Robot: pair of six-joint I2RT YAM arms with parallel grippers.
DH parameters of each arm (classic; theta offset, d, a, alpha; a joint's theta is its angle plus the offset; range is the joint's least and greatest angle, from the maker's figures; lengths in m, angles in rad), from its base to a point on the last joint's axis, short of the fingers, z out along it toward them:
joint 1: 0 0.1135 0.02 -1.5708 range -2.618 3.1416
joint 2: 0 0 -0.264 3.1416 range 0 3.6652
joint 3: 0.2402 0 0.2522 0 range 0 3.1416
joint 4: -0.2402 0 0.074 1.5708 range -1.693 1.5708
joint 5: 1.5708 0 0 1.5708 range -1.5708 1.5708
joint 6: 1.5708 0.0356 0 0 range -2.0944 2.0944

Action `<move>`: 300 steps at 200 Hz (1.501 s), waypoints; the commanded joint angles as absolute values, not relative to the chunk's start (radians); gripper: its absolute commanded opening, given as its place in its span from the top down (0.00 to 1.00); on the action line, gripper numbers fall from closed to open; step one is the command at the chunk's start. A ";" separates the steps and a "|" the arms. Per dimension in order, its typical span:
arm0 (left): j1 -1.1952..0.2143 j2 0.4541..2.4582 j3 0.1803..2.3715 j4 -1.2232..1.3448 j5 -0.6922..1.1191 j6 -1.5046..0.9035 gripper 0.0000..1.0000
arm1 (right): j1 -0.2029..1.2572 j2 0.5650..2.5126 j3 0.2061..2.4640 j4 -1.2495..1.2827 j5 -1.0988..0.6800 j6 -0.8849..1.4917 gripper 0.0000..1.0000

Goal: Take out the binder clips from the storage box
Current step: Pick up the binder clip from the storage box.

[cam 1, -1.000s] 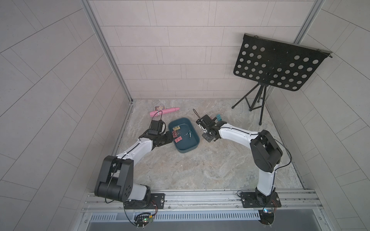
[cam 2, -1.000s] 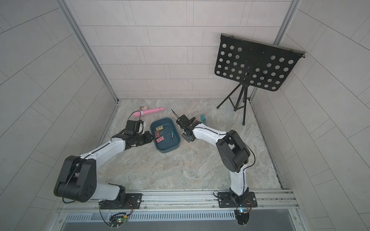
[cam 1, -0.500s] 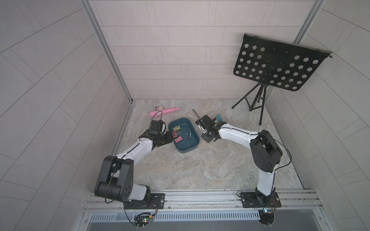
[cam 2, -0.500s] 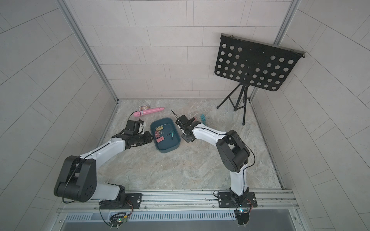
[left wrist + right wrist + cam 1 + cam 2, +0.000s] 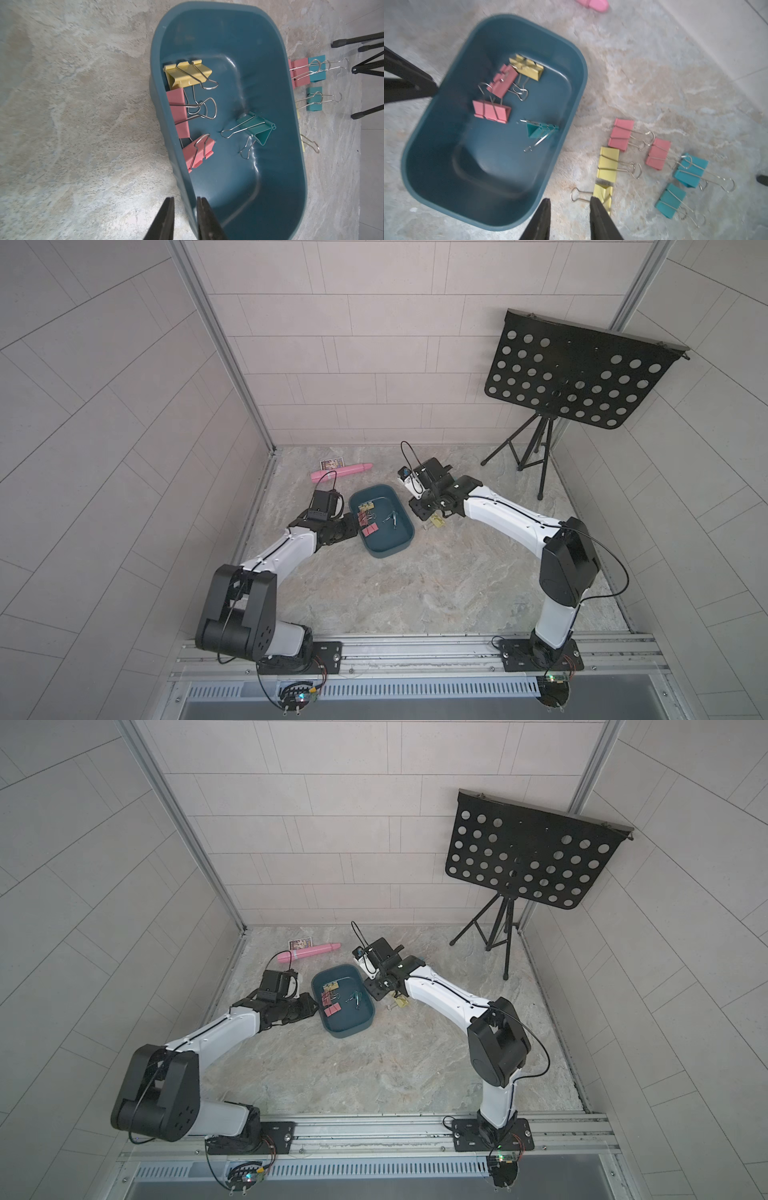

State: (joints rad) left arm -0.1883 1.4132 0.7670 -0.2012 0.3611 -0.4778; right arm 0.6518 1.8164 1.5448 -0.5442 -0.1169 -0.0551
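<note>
On the storage box (image 5: 228, 187) rim, pinches with left gripper (image 5: 185, 199); beside it, holds right gripper (image 5: 570, 199) spread near binder clips (image 5: 609, 164).

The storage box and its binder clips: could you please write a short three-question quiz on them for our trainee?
1. How many binder clips lie inside the storage box?
2. True or false: the right gripper is shut on a clip.
3. What is the left gripper clamped on? A) the box's wall B) a clip C) nothing
Key: 1 four; 2 false; 3 A.
</note>
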 commanded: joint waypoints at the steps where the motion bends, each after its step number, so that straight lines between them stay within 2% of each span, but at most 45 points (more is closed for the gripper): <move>1: -0.191 1.395 0.754 -0.216 0.357 -0.468 0.72 | 0.667 1.827 1.556 -0.518 -0.263 -0.047 0.65; 76: -0.191 1.400 0.754 -0.217 0.356 -0.468 0.72 | 0.706 2.051 1.738 -0.505 -0.404 -0.060 0.68; 153: -0.190 1.404 0.755 -0.215 0.358 -0.466 0.72 | 0.727 2.229 1.892 -0.508 -0.468 -0.030 0.69; 300: -0.190 1.404 0.753 -0.214 0.364 -0.466 0.72 | 0.733 2.376 2.038 -0.550 -0.477 -0.012 0.69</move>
